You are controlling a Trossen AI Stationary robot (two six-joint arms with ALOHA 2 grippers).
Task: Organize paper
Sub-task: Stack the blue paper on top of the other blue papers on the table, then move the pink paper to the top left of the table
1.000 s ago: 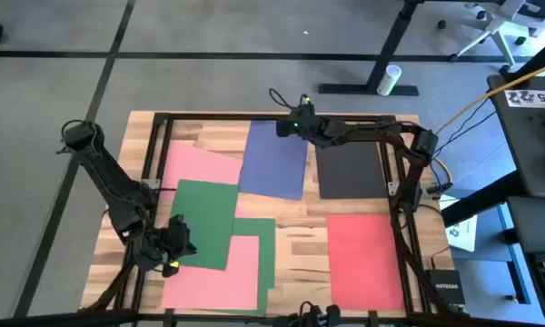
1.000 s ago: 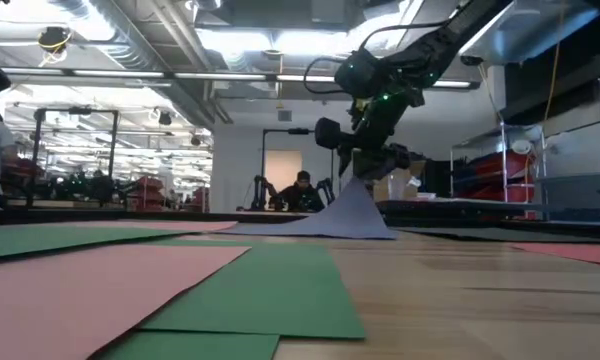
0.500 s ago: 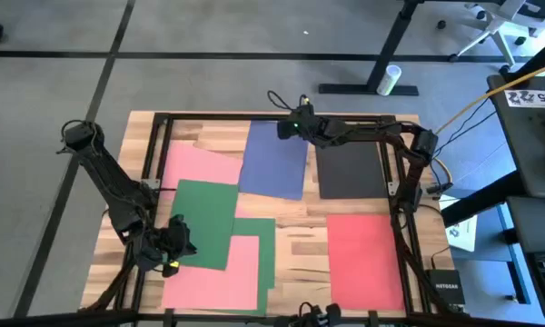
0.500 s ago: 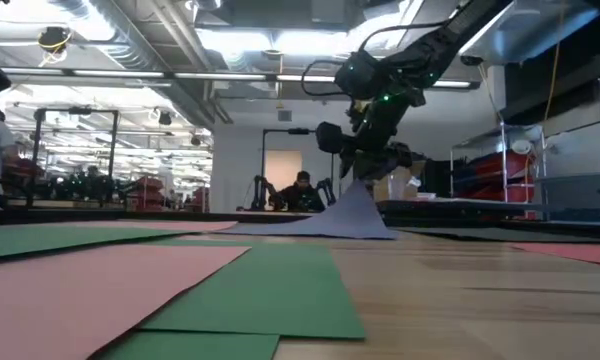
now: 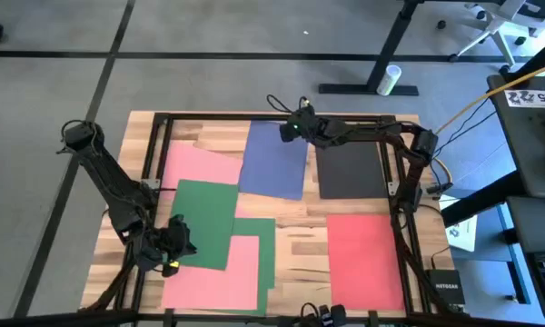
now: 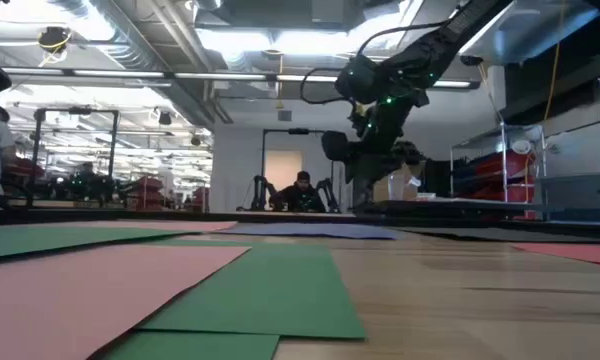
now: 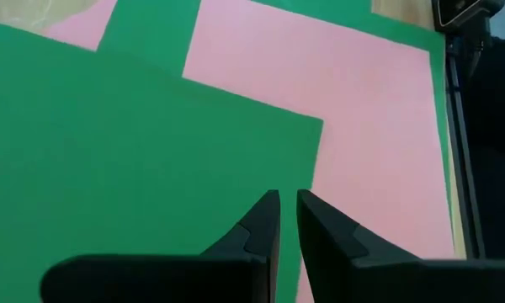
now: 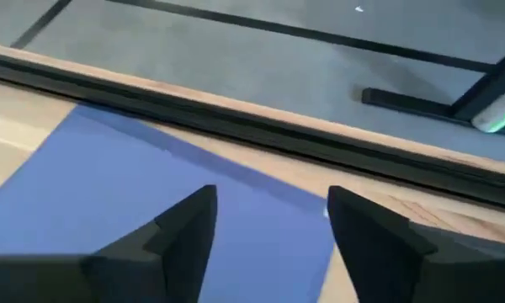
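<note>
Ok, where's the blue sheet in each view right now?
High view: blue sheet, far middle of the table, under the right gripper.
Low view: thin flat strip below that gripper.
Left wrist view: not in it.
Right wrist view: fills the lower left.
Shared landmark: the right gripper, open.

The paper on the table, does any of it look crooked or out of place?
Yes. Some of the sheets overlap. The blue sheet sits slightly askew, overlapping a pink sheet. A green sheet lies tilted over another green sheet and a second pink sheet. The black sheet and red sheet lie squarer.
</note>
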